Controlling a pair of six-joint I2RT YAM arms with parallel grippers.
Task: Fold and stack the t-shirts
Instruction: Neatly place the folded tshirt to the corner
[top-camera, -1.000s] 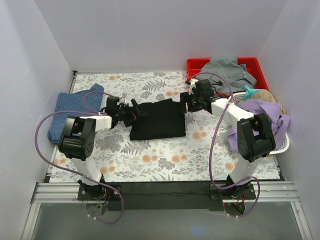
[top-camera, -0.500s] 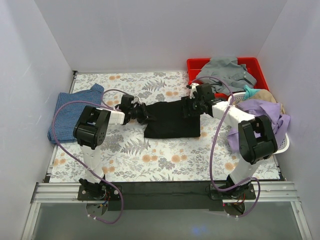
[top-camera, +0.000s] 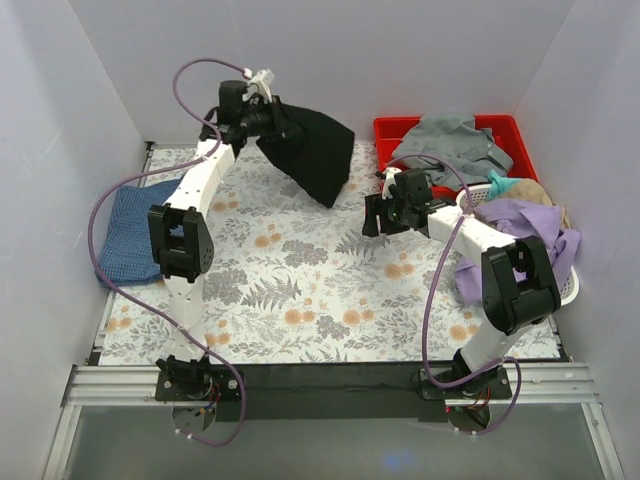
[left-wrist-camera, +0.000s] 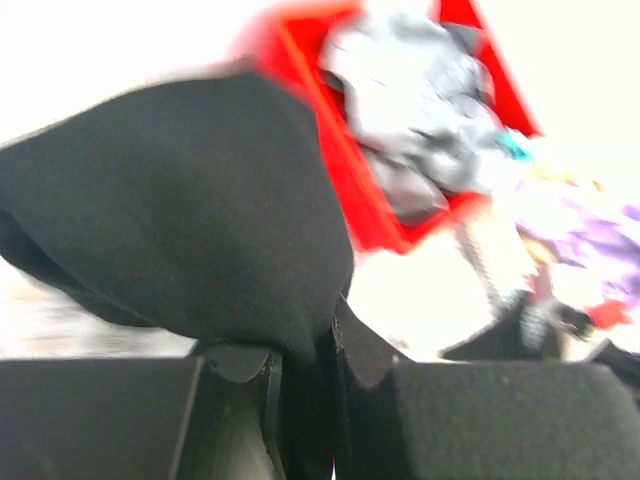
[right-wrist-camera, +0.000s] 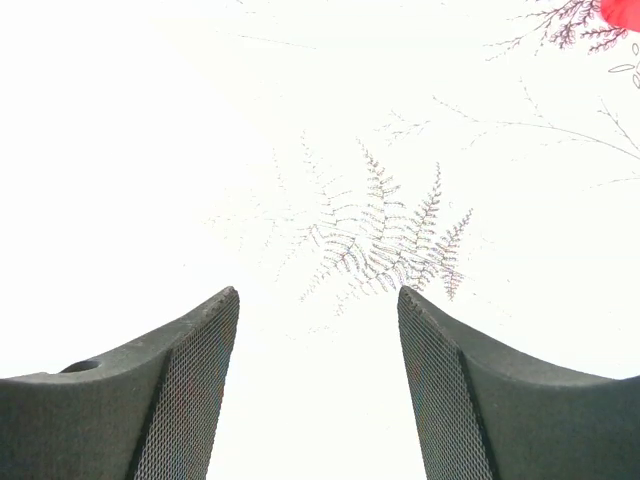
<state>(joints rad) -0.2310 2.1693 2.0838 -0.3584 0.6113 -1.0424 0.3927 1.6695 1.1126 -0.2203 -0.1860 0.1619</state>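
Left claw (top-camera: 268, 119) holds the black t-shirt (top-camera: 316, 153) aloft, its lettering hidden.

Black t-shirt (top-camera: 315, 150) dangling bunched in mid-air at the far side, mottled blue t-shirt (top-camera: 128, 242) lying at the left edge

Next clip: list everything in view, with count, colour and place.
black shirt: 1, black, held up at the far side
blue shirt: 1, blue, table's left edge
bin: 1, red, far right, holds grey cloth
basket: 1, white, right edge, piled with purple, teal, tan clothes
table: 1, floral cover
left claw: 1, black, shut on black shirt
right claw: 1, black, open over the table
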